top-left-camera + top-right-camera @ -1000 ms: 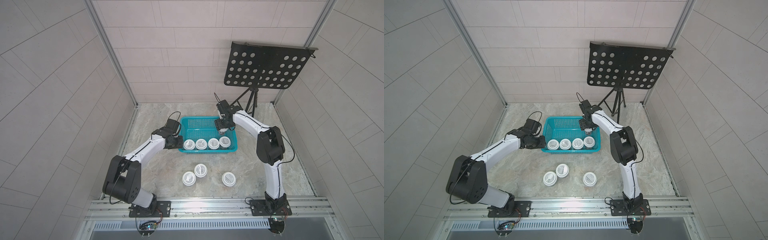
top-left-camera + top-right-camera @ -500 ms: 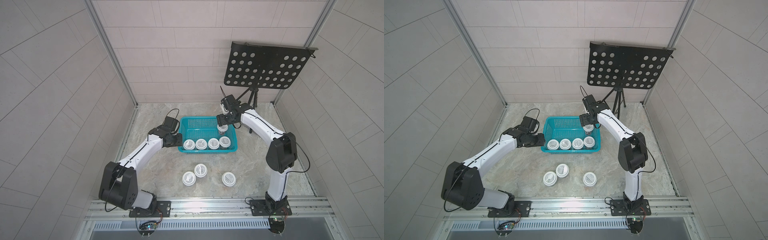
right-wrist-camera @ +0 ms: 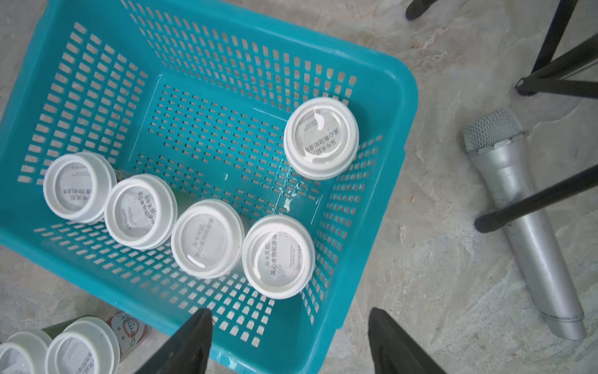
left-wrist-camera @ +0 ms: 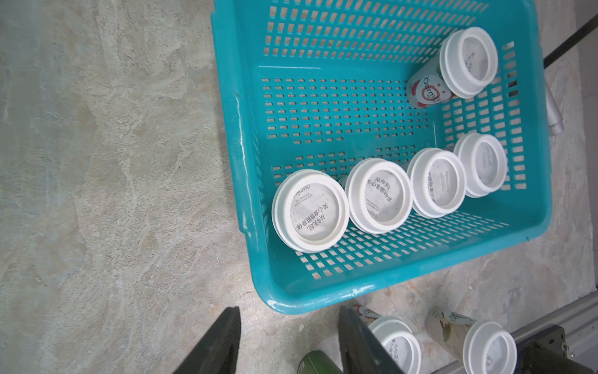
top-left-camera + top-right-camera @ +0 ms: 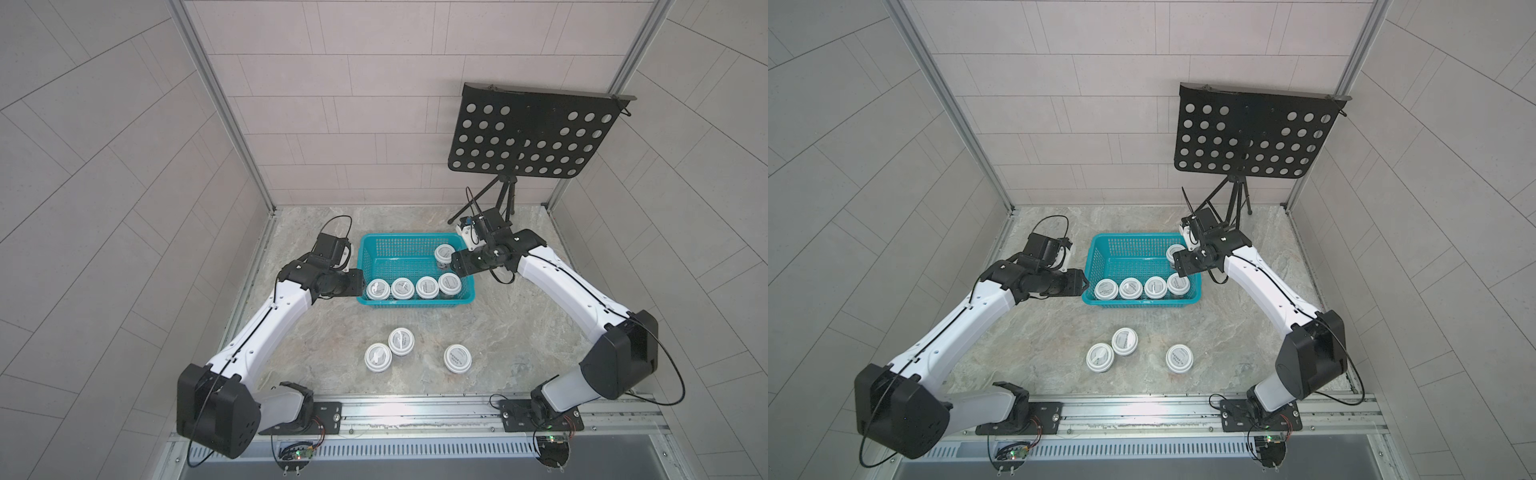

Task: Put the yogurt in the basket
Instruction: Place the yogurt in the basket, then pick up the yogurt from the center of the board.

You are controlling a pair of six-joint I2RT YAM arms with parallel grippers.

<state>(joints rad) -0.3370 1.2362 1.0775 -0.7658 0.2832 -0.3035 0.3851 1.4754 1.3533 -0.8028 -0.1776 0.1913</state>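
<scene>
The teal basket (image 5: 409, 237) (image 5: 1138, 237) (image 4: 239, 136) (image 3: 398, 136) stands mid-table. Four white-lidded yogurt cups (image 5: 402, 288) (image 4: 377, 196) (image 3: 207, 238) line its near wall. A fifth yogurt cup (image 5: 444, 252) (image 3: 322, 137) stands at its far right. Three more yogurt cups (image 5: 401, 341) (image 5: 1124, 340) stand on the table in front. My left gripper (image 5: 357, 282) (image 4: 289, 312) hovers just outside the basket's left wall, open and empty. My right gripper (image 5: 455, 266) (image 3: 290, 312) hangs over the basket's right rim, open and empty.
A black perforated music stand (image 5: 528, 137) on a tripod stands behind the basket at the back right. A silver microphone (image 3: 517, 207) lies on the table right of the basket, among the tripod legs. Tiled walls close in three sides, and a metal rail (image 5: 415, 411) runs along the front.
My right gripper has drawn back to the right, off the fifth cup, which now stands free in the basket. My left gripper's jaws have widened slightly beside the basket.
</scene>
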